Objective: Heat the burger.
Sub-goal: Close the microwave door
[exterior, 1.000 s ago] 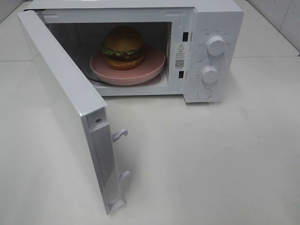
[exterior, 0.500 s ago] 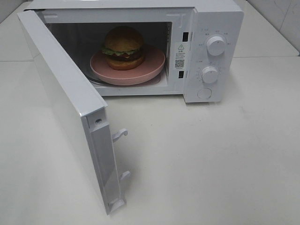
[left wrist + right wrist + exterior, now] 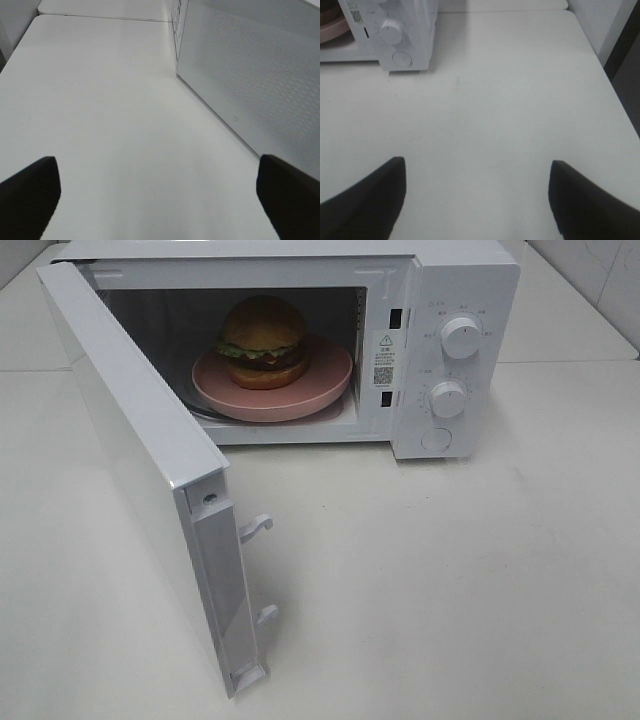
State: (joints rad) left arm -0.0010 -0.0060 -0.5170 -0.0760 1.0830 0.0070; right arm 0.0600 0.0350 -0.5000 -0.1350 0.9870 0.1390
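- The left gripper hangs empty over the desk, jaws spread wide, beside the outer face of the door. The right gripper is also wide and empty, well apart from the control panel it faces.
- The door of the white microwave stands swung fully out, latch hooks exposed. A glancing push on it could slide the oven across the desk instead of latching it.
- The burger sits on a pink plate inside the cavity. The plate's rim lies close to the opening, so a closing door could catch it.
- A slipped hold on the upper dial or lower dial could leave the oven unstarted.
- A warning-triangle sticker with a QR code marks the frame. Its print and the dial markings are too small to read, and no brand shows.
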